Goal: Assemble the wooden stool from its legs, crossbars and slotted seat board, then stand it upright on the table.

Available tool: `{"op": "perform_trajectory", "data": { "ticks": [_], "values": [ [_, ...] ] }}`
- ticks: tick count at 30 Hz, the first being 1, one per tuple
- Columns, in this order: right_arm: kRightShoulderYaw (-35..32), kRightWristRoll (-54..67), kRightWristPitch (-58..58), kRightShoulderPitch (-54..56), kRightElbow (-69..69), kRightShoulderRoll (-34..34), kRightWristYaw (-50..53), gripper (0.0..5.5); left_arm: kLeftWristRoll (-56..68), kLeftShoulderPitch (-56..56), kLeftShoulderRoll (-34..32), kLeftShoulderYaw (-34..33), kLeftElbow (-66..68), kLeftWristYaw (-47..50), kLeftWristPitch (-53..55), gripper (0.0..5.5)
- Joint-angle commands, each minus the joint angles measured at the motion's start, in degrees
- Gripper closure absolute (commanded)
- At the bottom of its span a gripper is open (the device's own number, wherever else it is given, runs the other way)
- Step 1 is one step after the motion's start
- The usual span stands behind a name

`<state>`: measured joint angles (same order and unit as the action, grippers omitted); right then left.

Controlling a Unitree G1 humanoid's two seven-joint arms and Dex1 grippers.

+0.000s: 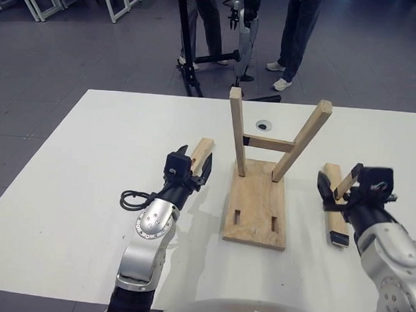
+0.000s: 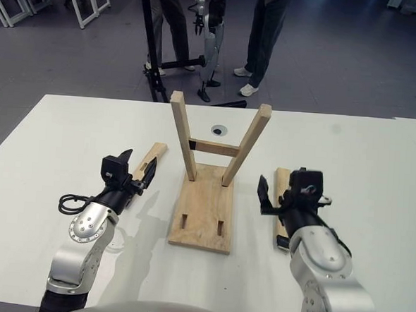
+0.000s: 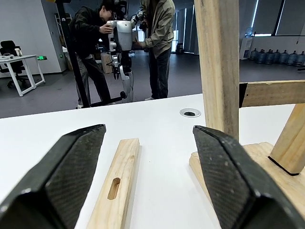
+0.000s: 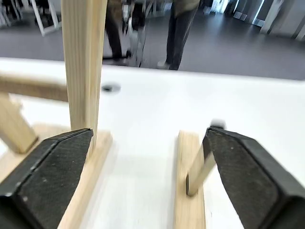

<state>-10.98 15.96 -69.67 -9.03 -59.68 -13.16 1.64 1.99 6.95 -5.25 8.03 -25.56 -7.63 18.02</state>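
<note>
The slotted seat board (image 1: pixel 256 205) lies flat at the table's middle. Two legs (image 1: pixel 238 129) (image 1: pixel 304 141) stand up from its far end, joined by a crossbar (image 1: pixel 269 142); two slots at its near end are empty. A loose slotted leg (image 3: pixel 116 183) lies left of the board, and my left gripper (image 1: pixel 195 166) is open just over its near end, one finger on each side. Right of the board lies another leg (image 1: pixel 336 224) with a short crossbar (image 4: pixel 200 167) sticking up from it. My right gripper (image 2: pixel 280 196) is open short of that crossbar, holding nothing.
A round cable hole (image 1: pixel 264 124) sits in the table behind the stool parts. A black cable loop (image 1: pixel 131 197) hangs by my left wrist. Beyond the far edge stand people, a black stand (image 1: pixel 186 48) and another robot. Bare tabletop lies to both sides.
</note>
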Motion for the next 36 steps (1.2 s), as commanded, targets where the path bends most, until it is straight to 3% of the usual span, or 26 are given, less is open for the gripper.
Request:
{"op": "perform_trajectory", "data": {
  "ticks": [1,6,12,18,36],
  "values": [
    [3.7,-1.6,5.7,-7.4,-0.3,0.9,2.4,0.06,0.0,-0.3,-1.1,-0.4,-0.3,-0.8,1.0,2.1],
    [5.2,-5.9,12.5,-16.8,7.0,0.8,1.9,0.03,0.1,-0.4,-1.2,-0.2,-0.6,-0.9,1.7,2.1],
    [3.1,-7.7,20.4,-17.5,20.0,1.5,0.2,0.03,0.4,-0.8,-1.6,-0.3,-0.4,-1.4,2.1,2.1],
    [5.0,-8.6,22.5,-18.6,28.8,1.5,-1.9,0.03,0.1,-2.0,-1.7,-0.5,0.1,-1.3,2.1,2.1],
    [0.5,-9.0,28.1,-14.6,37.7,1.0,-4.3,3.42,3.5,-1.3,2.1,-2.4,2.9,-0.2,0.9,2.1]
  ]
}}
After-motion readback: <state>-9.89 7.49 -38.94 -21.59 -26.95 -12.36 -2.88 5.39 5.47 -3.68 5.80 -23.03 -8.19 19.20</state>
